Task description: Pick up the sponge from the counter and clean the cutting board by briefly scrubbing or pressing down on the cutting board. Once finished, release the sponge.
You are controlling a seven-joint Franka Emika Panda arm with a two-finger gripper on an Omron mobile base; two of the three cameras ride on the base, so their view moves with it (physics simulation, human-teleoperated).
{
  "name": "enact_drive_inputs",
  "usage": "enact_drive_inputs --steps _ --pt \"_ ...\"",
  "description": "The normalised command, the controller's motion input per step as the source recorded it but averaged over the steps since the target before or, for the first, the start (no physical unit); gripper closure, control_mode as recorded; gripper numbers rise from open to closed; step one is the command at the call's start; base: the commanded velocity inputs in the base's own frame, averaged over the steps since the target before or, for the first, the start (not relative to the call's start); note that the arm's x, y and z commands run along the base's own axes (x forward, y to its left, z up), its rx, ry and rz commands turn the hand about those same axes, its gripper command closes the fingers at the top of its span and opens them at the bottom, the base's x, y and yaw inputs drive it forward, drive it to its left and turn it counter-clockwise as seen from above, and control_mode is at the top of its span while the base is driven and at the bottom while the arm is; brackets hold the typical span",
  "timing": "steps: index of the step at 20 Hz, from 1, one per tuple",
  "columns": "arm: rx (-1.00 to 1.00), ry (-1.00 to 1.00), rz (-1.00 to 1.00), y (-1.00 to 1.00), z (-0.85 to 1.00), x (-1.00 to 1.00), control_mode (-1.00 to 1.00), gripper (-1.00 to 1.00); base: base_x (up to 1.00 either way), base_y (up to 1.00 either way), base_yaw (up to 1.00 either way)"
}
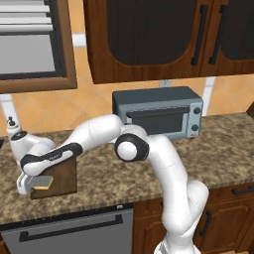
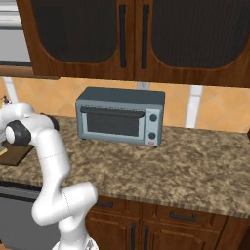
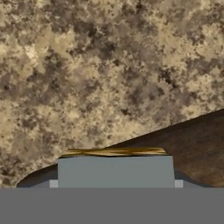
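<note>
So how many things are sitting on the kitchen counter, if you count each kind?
Toaster oven: 1
Cutting board: 1
Sponge, on the board at the robot's hand: 1
White bottle with a dark top, at the back by the wall: 1
Total: 4 things on the counter

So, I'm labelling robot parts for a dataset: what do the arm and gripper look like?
The arm is glossy white, with rounded tubular links and dark grey joint rings, one a round cap at the elbow. A dark band wraps the forearm. The gripper is a white block.
</note>
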Motion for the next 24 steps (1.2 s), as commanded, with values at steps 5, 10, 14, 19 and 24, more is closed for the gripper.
enact_drive_inputs --steps 5,10,14,19,24 --pt "0.06 -0.1 0.0 -0.02 -0.39 0.15 -1.0 1.0 0.0 0.0 0.0" --pt "0.04 -0.03 0.0 -0.02 -0.14 0.54 -1.0 1.0 0.0 0.0 0.0" --pt "0.0 0.0 0.0 -0.03 -0.06 0.66 -1.0 1.0 0.0 0.0 0.0" --pt "0.0 0.0 0.0 -0.04 -0.15 0.79 -1.0 1.0 0.0 0.0 0.0" --pt "0.0 0.0 0.0 0.0 -0.2 0.91 -1.0 1.0 0.0 0.0 0.0"
